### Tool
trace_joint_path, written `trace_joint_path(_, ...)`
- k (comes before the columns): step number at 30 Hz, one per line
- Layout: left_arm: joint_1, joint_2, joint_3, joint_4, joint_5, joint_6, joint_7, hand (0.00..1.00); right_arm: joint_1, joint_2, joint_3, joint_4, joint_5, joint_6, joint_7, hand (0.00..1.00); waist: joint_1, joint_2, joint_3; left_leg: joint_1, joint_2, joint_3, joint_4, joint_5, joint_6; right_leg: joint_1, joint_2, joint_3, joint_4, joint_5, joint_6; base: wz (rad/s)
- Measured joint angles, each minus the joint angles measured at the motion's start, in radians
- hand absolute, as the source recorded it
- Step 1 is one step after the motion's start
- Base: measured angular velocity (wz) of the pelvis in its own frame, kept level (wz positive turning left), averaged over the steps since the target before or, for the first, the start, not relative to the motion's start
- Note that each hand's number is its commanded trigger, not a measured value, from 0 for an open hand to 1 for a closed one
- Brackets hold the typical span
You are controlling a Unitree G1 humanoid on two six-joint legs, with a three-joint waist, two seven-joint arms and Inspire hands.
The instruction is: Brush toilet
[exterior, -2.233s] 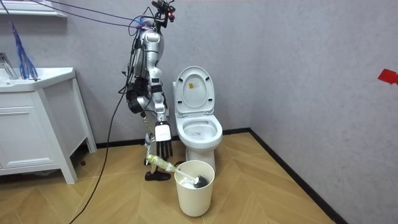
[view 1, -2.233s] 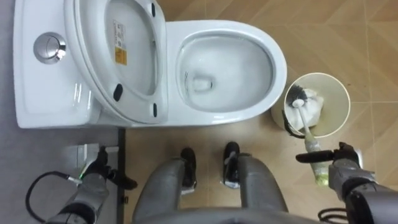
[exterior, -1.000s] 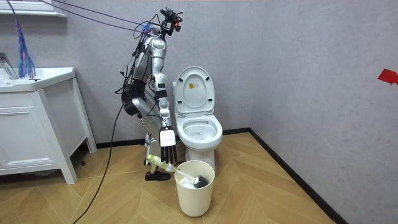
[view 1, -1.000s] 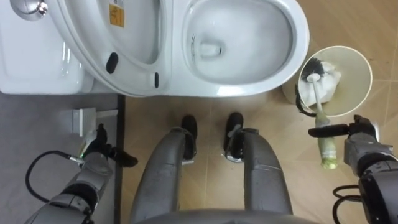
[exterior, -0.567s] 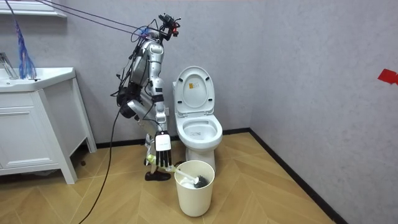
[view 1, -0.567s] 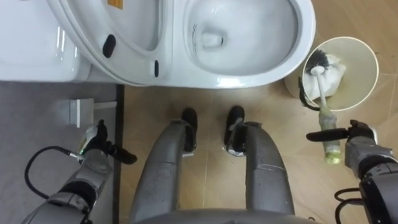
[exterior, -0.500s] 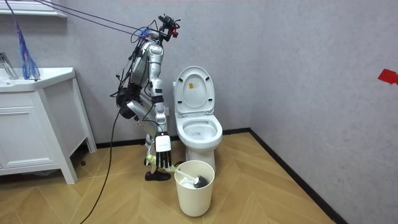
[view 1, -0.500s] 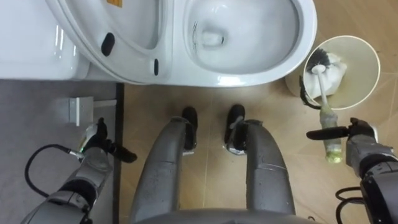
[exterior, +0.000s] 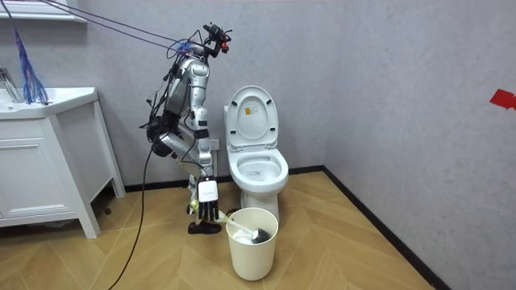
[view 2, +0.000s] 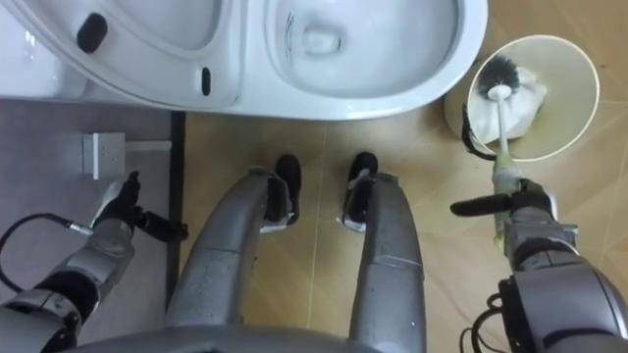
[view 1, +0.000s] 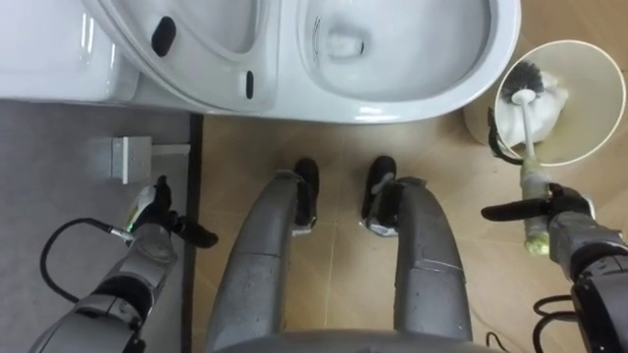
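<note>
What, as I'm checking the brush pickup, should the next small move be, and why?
Probably bring the right hand onto the toilet brush's handle and close its fingers round it, before any lift: the right hand is at the handle but still open, and the bristle head sits inside the bin, not in the toilet bowl.

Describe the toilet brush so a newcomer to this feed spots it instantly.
Find the white toilet; off its bowl's front stands a round cream bin. The brush leans out of it, dark bristles inside, pale green handle at the right hand.
</note>
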Motion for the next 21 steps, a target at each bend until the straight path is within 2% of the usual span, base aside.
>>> trace_joint_path(10,-0.012,0.001,0.000,0.000,-0.062,-0.012,0.000,0.00,-0.037,-0.019,0.018,0.002,0.044,-0.014,0.000,0.00,0.000,-0.001,0.0005,-0.049,-0.007,-0.002,0.044,-0.006,-0.006,-0.056,-0.001,0.014,0.054,-0.011,-0.003,0.02)
trace_joint_path(21,-0.042,0.001,-0.001,0.000,-0.080,-0.030,0.001,0.00,-0.056,-0.031,0.040,0.001,0.076,-0.017,0.001,0.00,0.000,-0.001,0.0011,-0.102,0.002,-0.004,0.084,-0.010,-0.007,-0.102,0.001,0.007,0.078,-0.012,-0.007,-0.01)
